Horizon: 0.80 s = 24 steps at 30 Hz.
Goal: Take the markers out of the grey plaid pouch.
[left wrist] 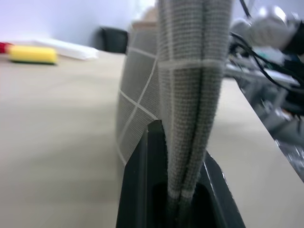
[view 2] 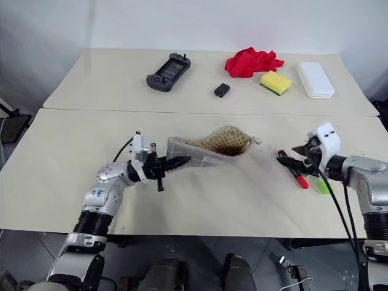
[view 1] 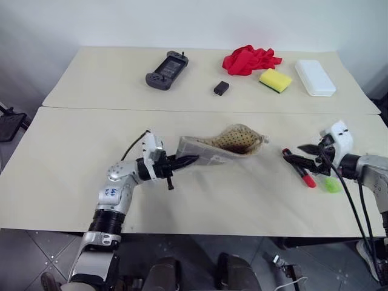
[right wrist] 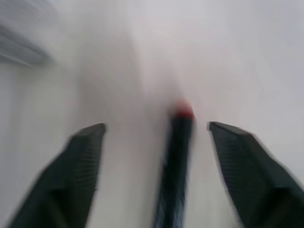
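Left tool [view 1: 182, 162] is pinching the closed end of the grey plaid pouch [view 1: 206, 151], woven fabric with white grid lines, holding it off the counter [view 1: 73, 176] with its dotted tan lining gaping toward my right side. Right tool [view 1: 301, 155] stands spread wide over a dark marker with a red cap [view 1: 301, 170], which lies on the counter between the fingers, its long axis running along them. A bright green lump [view 1: 331, 184] sits just beside it. The pouch mouth lies well apart from the right tool, toward the left.
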### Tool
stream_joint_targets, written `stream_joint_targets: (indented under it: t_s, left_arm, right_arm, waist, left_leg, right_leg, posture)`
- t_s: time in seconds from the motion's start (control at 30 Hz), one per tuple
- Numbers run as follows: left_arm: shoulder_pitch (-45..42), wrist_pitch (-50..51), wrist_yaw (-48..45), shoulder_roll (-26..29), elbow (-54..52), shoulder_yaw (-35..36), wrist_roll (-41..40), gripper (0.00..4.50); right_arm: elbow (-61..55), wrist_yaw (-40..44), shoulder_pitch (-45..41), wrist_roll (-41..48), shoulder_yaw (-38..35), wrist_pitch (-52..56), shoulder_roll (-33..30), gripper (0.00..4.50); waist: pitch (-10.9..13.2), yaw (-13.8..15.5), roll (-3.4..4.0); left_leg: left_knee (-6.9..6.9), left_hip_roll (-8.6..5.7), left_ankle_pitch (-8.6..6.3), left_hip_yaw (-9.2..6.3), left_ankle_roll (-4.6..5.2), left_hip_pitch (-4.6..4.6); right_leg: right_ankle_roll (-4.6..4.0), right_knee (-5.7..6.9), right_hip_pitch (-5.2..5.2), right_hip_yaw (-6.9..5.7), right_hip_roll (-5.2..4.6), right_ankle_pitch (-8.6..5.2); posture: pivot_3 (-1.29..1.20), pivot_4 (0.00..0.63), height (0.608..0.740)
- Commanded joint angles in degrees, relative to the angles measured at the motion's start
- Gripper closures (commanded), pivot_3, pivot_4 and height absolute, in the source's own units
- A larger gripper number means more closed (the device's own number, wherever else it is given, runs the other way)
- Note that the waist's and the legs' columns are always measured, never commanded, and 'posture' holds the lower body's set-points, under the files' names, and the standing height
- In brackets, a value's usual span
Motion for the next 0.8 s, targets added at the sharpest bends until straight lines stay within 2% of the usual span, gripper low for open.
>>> stream_joint_targets:
  t_s: [0.03,0.1,0.2,0.3,0.43,0.57,0.63,0.7,0.8]
  left_arm:
    - [-3.65,8.3,9.87,1.48,-0.79,11.64,-10.06,4.5]
    - [-6.5,11.7,16.44,3.63,0.84,18.0,-13.38,4.5]
    - [-7.63,18.96,19.55,6.3,0.56,20.33,-15.95,4.5]
    - [-10.0,35.33,29.82,8.34,2.12,27.87,-27.2,4.5]
    - [-7.73,52.64,47.15,7.63,1.27,33.57,-35.59,4.5]
    - [-5.26,54.95,58.38,3.75,-2.88,39.45,-42.56,4.5]
    - [-2.76,54.12,67.54,0.54,-5.24,43.02,-46.03,4.5]
    - [0.71,51.9,76.5,-2.04,-7.64,45.16,-45.73,4.5]
    - [3.97,51.32,82.23,-3.27,-10.43,45.18,-46.96,4.5]
  right_arm:
    - [-5.06,9.36,-0.84,9.53,-8.28,-11.68,6.0,0.02]
    - [-6.77,10.72,-0.53,8.95,-7.66,-15.31,8.38,0.02]
    - [-7.43,11.91,-0.05,8.74,-6.66,-16.12,9.92,0.02]
    - [-7.53,11.62,0.22,8.01,-5.58,-18.3,12.54,0.02]
    - [-7.66,12.94,1.62,7.54,-4.59,-19.61,13.66,0.02]
    - [-7.94,13.27,2.02,7.39,-4.23,-20.89,13.99,0.02]
    - [-8.55,13.37,2.41,7.75,-4.15,-20.8,13.95,0.02]
    - [-8.92,14.73,3.31,7.19,-3.52,-21.89,13.5,0.02]
    - [-8.45,15.91,4.08,6.76,-3.36,-22.9,12.99,0.02]
  waist:
    - [0.07,0.02,-0.12]
    - [0.16,-0.28,-0.26]
    - [0.16,-0.28,-0.26]
    - [0.18,0.09,-0.3]
    - [0.19,0.25,-0.33]
    - [0.2,-0.09,-0.33]
    - [0.2,-0.1,-0.34]
    - [0.2,-0.12,-0.34]
    - [0.19,-0.11,-0.34]
  left_leg:
    - [0.0,0.0,0.0,-0.01,0.0,0.01]
    - [0.01,0.1,0.03,-0.13,-0.05,0.01]
    - [0.0,0.05,0.04,-0.29,-0.07,0.02]
    - [-0.01,0.0,0.01,-0.47,-0.02,0.03]
    - [0.03,0.02,0.03,-0.9,0.0,0.01]
    - [0.01,0.03,0.03,-0.9,0.0,0.04]
    - [0.02,0.02,0.05,-0.9,-0.05,0.04]
    - [0.0,0.1,0.06,-0.9,-0.06,0.08]
    - [-0.06,0.0,0.05,-0.82,-0.08,0.19]
  right_leg:
    - [0.01,0.01,0.0,0.01,0.0,0.0]
    - [0.0,0.03,0.02,-0.04,0.07,0.0]
    - [0.0,0.05,0.02,-0.02,0.02,0.01]
    - [0.0,0.04,0.06,-0.05,-0.03,0.01]
    - [0.02,0.05,0.16,-0.11,-0.1,0.01]
    - [0.03,0.04,0.17,-0.07,-0.1,0.02]
    - [0.02,0.03,0.17,-0.08,-0.05,0.02]
    - [0.02,0.04,0.17,-0.03,-0.06,0.02]
    - [0.01,0.05,0.21,0.03,-0.03,0.01]
  posture:
    - [0.0,0.15,0.74]
    - [0.0,0.15,0.74]
    - [0.0,0.15,0.74]
    - [0.0,0.15,0.74]
    - [0.0,0.15,0.74]
    - [0.0,0.15,0.74]
    - [0.0,0.15,0.74]
    - [0.0,0.15,0.74]
    - [0.0,0.15,0.74]
